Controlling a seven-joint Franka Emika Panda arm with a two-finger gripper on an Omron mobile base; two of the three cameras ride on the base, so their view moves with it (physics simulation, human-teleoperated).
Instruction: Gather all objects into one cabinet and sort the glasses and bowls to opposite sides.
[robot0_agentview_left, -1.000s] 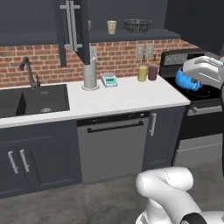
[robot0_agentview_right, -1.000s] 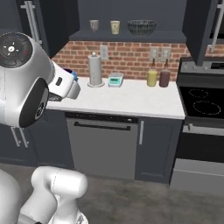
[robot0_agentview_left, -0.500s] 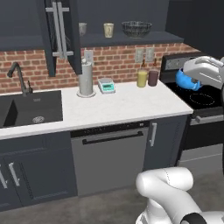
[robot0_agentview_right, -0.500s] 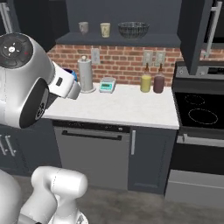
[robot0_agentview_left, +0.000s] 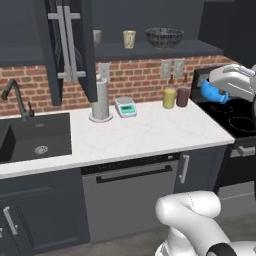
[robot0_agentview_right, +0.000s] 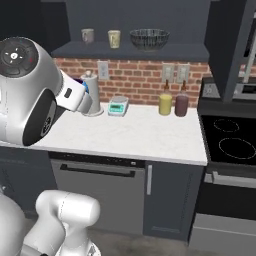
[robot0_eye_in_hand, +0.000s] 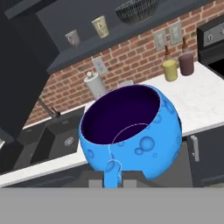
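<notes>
Right now your jaws are clamped on the blue mug (robot0_eye_in_hand: 131, 133), low centre in the hand view; the cabinet shelf (robot0_eye_in_hand: 131, 33) with tumblers (robot0_eye_in_hand: 100, 26) and mesh bowl (robot0_eye_in_hand: 136, 9) sits along the frame's top, above the bench (robot0_eye_in_hand: 205, 100).

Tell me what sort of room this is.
A kitchen, rendered: a sink set in the white counter, a stove beside it, and a dishwasher below.
</notes>
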